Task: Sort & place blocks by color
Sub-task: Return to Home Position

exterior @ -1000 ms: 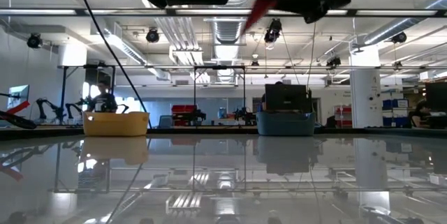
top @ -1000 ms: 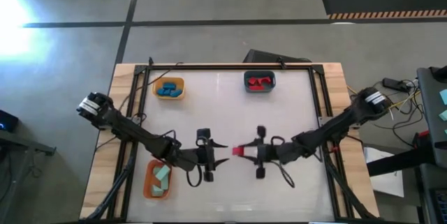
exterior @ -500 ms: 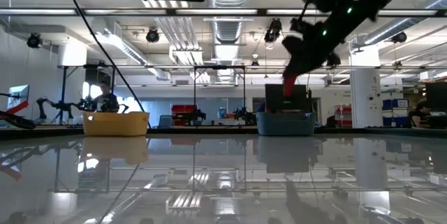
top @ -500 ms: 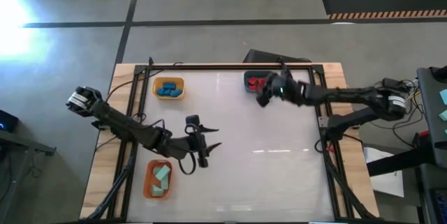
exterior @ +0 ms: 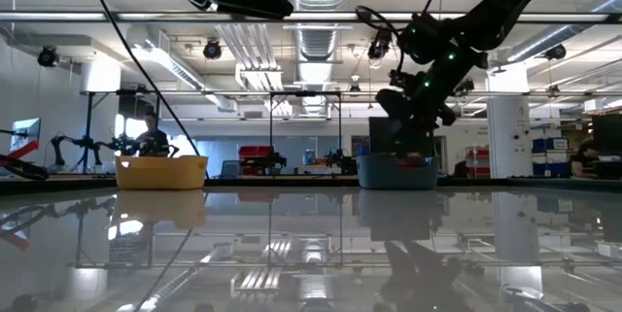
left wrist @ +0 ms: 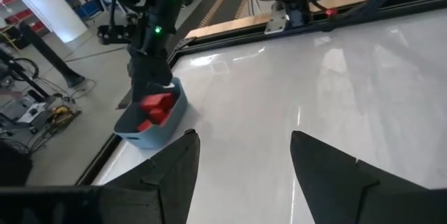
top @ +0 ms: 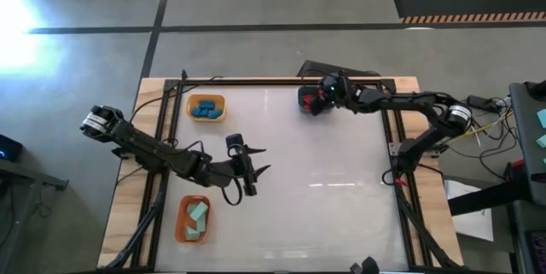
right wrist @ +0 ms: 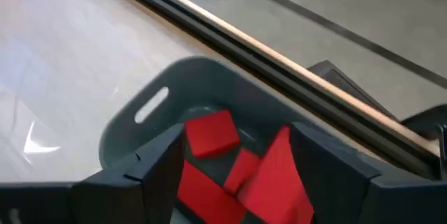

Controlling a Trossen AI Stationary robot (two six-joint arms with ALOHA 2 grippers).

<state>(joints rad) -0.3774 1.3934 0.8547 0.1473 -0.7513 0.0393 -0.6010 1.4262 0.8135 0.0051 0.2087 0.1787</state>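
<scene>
From above, the left gripper was seen spread over the white table, the right gripper above the dark teal-grey plastic tray. From the right wrist, its fingers were seen parted over the small red plastic blocks lying inside that tray.

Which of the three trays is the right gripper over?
The dark teal-grey tray, holding red blocks, under the right gripper; the yellow tray and orange tray sit leftward.

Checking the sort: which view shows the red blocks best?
The right wrist view: it looks straight into the tray, with the red blocks close up. The left wrist view shows them small and far; the high view has the right hand over them; the low view shows only the tray's wall.
</scene>
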